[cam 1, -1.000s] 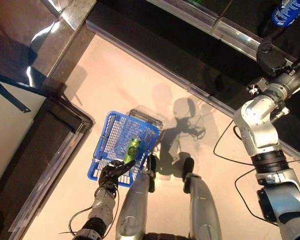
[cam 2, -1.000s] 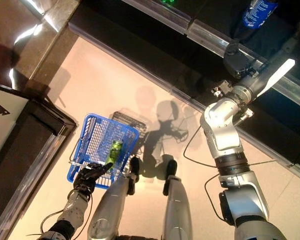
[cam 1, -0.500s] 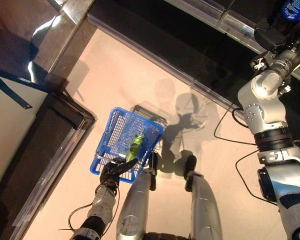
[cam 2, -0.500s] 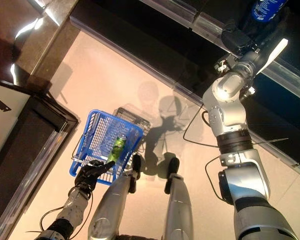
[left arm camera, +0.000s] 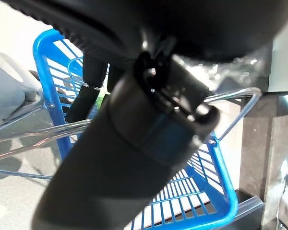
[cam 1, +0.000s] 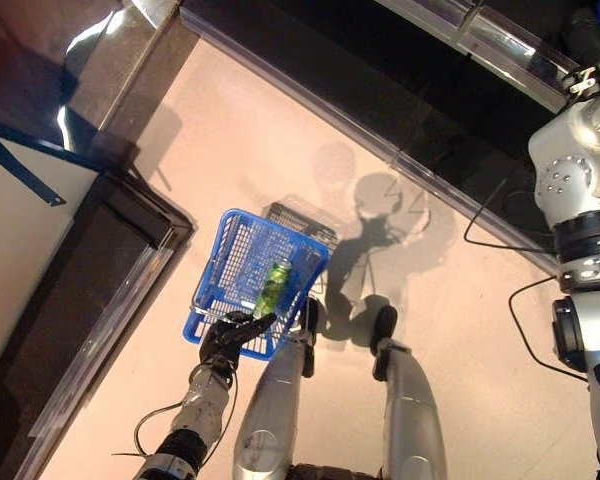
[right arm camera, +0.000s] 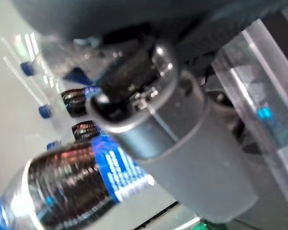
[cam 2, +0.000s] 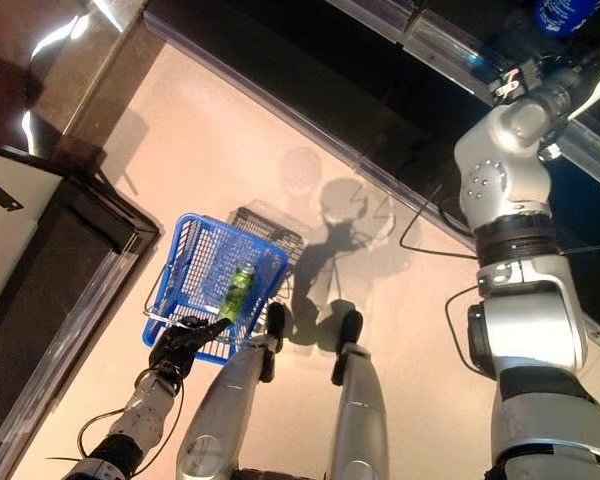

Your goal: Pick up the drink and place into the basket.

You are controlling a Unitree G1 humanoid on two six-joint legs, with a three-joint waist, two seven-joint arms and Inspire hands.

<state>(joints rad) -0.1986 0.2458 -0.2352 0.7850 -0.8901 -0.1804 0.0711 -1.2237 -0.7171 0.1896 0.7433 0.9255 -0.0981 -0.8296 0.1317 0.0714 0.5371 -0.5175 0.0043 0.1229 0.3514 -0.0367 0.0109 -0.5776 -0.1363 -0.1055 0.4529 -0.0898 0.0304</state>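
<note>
My left hand (cam 1: 230,340) is shut on the thin wire handles (left arm camera: 240,96) of the blue basket (cam 1: 208,275), which hangs low at my left above the floor. A green drink (cam 1: 276,287) lies inside the basket. My right arm reaches up to the dark shelf at the upper right. My right hand (right arm camera: 182,158) is open, its thumb standing out beside a dark bottle with a blue label (right arm camera: 62,187) on the shelf. That bottle also shows at the top edge of the right eye view (cam 2: 565,12).
A dark shelf unit with a clear front rail (cam 1: 380,150) runs across the top. A dark counter (cam 1: 80,300) stands along the left. More dark bottles with blue caps (right arm camera: 81,100) stand behind the near one.
My right arm has stretched farther up and to the right toward the shelf, bringing the hand close to the blue-labelled bottle. The basket still hangs from my left hand. The camera has shifted a little.
</note>
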